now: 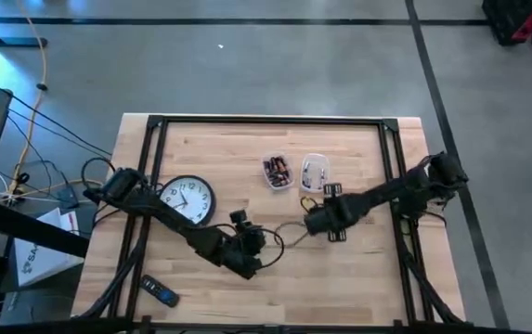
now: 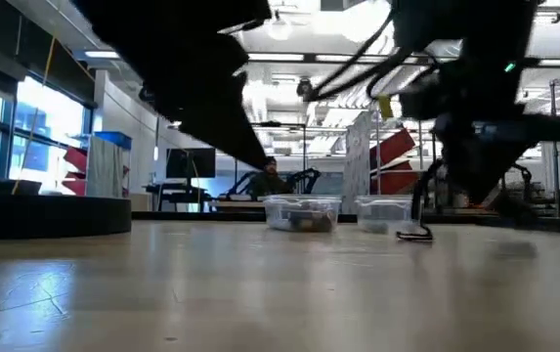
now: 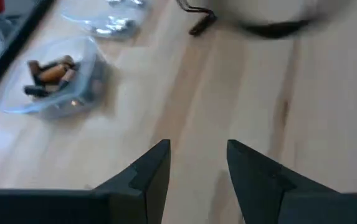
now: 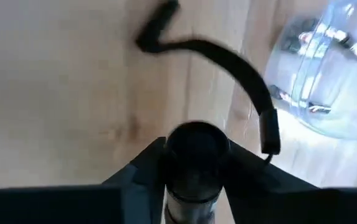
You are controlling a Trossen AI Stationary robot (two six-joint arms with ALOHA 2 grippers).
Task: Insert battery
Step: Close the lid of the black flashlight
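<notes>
Right hand [image 4: 194, 163] is clenching a black cylinder [image 4: 195, 149] while our left hand [image 3: 197, 163] is hanging released over the counter [image 3: 328, 99], so we are risking dropping it if the grip slackens.

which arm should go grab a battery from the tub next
Left, probably. The left gripper is open and empty, and its wrist view faces the battery tub. The right gripper is shut on a dark cylindrical object, so it cannot pick anything up.
</notes>
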